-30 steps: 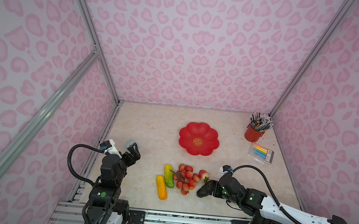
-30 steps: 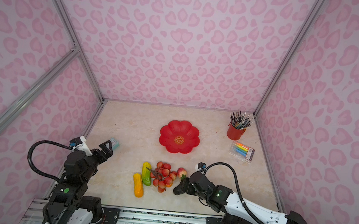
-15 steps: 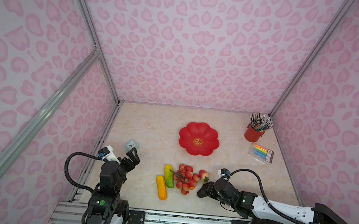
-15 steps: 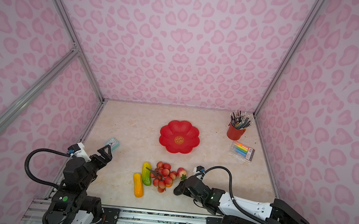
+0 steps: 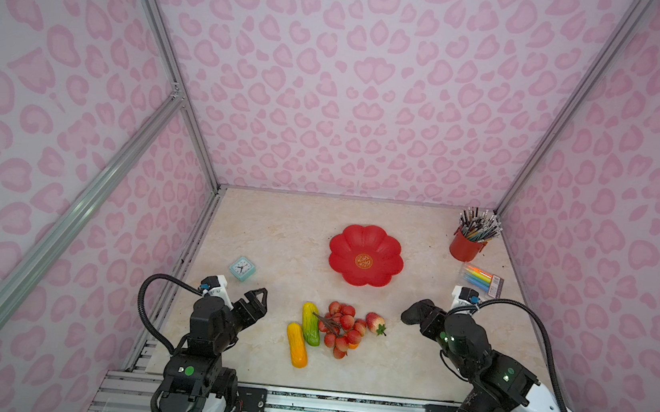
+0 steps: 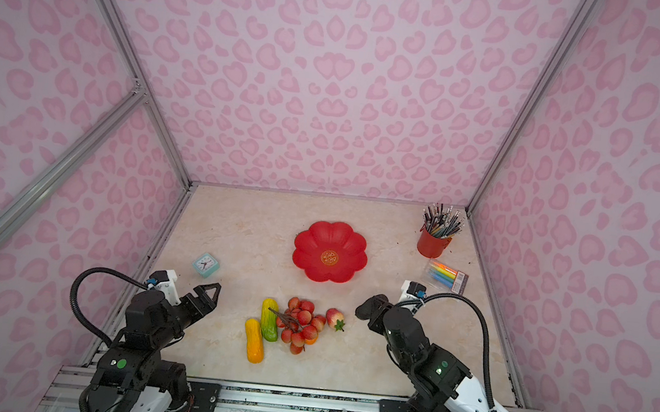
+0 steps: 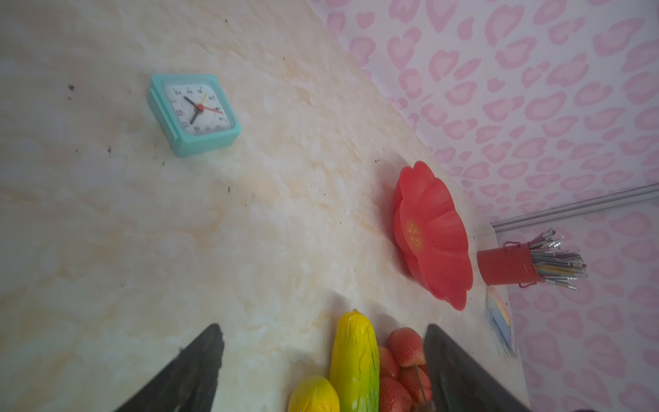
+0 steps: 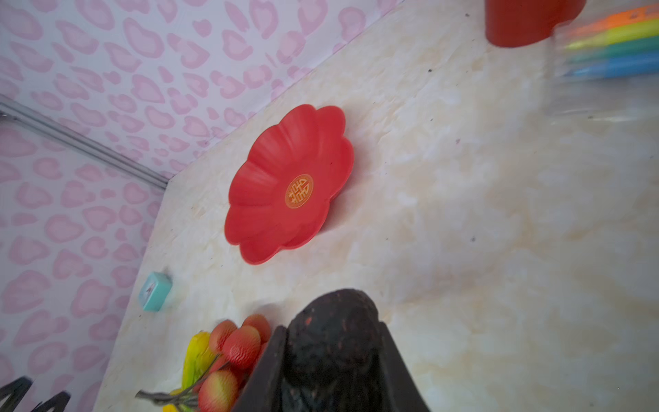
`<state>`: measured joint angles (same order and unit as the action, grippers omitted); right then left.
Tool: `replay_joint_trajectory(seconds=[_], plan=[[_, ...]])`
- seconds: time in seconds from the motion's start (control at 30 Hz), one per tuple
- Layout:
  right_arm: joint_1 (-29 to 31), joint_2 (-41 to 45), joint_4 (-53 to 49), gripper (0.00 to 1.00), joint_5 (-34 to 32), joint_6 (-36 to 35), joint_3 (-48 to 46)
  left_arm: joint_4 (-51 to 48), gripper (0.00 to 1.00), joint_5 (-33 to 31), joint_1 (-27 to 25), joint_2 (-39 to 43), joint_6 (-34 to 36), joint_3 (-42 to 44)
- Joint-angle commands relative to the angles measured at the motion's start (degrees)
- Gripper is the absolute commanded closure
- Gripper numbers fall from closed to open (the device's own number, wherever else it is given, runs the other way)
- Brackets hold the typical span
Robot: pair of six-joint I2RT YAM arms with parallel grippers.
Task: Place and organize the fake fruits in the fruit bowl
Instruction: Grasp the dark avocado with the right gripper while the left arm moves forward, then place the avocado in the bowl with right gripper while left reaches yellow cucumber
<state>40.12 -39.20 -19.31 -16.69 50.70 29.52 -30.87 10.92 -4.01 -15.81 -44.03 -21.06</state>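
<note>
Your right pincer (image 5: 418,321) has shut on the black-green avocado (image 8: 333,331) and drawn it away from the pile, to the right of the strawberry (image 5: 374,322). Your left pincer (image 5: 257,296) has come forward, jaws wide and empty, beside the yellow-green fruit (image 5: 311,324). The red fruit bowl (image 5: 367,236) sits empty farther back on the tabletop (image 5: 274,243). The avocado looks ready to carry across first.
</note>
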Motion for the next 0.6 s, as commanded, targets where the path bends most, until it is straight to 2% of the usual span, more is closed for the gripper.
replay_joint_trajectory(seconds=[0.0, 0.07, 0.23, 0.27, 0.4, 0.57], plan=[[-5.0, -8.3, 9.4, 0.78, 10.4, -10.1, 4.3, -2.3, 0.13, 3.2, -1.5, 1.0, -3.0, 1.4], [-6.4, -16.5, 11.6, 0.78, 13.0, -13.8, 10.2, -2.3, 0.14, 3.2, -2.8, 2.5, -4.3, 2.8], [-8.8, -35.5, 11.9, 0.77, 17.6, -17.4, 25.1, -1.5, 0.15, 3.0, -5.3, 4.1, -6.2, 4.9], [-9.2, -39.3, 13.7, 0.76, 18.7, -18.9, 27.2, -1.0, 0.15, 2.7, -5.8, 3.8, -6.3, 5.1], [-11.5, -53.9, 10.0, 0.76, 25.2, -21.2, 38.1, 0.6, 0.15, 0.9, -8.1, 1.0, -5.3, 4.9], [-13.1, -67.3, 11.1, 0.76, 29.0, -22.4, 45.0, 2.5, 0.15, -0.8, -11.6, -3.6, -4.9, 4.8]])
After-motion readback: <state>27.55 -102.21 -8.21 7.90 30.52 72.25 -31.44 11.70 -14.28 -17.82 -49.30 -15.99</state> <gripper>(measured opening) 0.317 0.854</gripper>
